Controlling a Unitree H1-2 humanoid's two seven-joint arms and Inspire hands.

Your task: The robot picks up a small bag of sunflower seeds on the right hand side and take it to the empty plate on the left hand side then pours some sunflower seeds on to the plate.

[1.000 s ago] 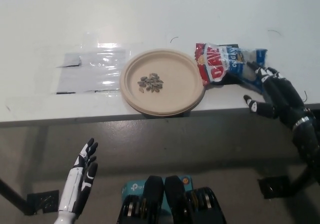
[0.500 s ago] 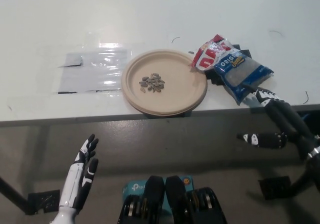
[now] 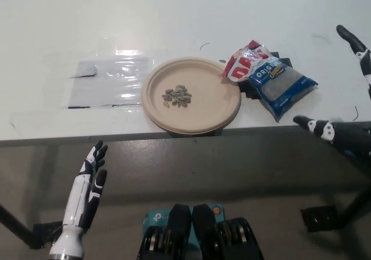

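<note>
A small red, white and blue bag of sunflower seeds (image 3: 269,80) lies flat on the white table, just right of the tan paper plate (image 3: 219,106). A little heap of sunflower seeds (image 3: 175,96) sits in the plate's middle. My black right hand (image 3: 348,97) is at the picture's right edge, clear of the bag, fingers spread wide and holding nothing. The white left hand (image 3: 87,184) rests low at the lower left, below the table edge, with its fingers apart.
A clear plastic sheet (image 3: 107,83) lies taped on the table left of the plate. The table's front edge (image 3: 116,138) runs across the middle of the picture, with dark floor below it.
My right hand let go of the bag, which now lies flat on the table, and drew back to the right with fingers spread. The left hand shifted slightly left.
</note>
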